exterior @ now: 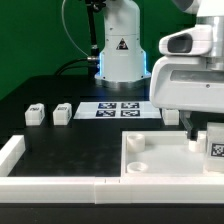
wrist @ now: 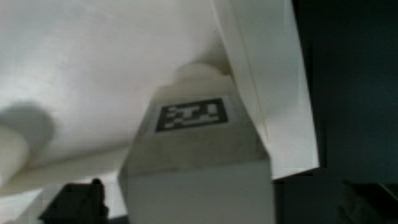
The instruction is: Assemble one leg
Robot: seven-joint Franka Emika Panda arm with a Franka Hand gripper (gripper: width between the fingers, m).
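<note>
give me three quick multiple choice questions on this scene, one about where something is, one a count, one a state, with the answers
1. Where does the marker board lie in the exterior view?
A. inside the tray
B. flat on the black table, in front of the robot base
C. on top of a rail

2. How many loose legs stand apart at the exterior view's left?
A. two
B. four
C. none

3. What is the state of the tool?
A. raised high above the table, far from any part
B. low over the tray, at a tagged leg
C. resting on the marker board

Answers:
1 B, the tagged board lies on the table before the base.
2 A, one leg and a second leg stand side by side.
3 B, the tool is down at the tray and the wrist view shows a tagged leg between its fingers; it is open and does not grip the leg.
</note>
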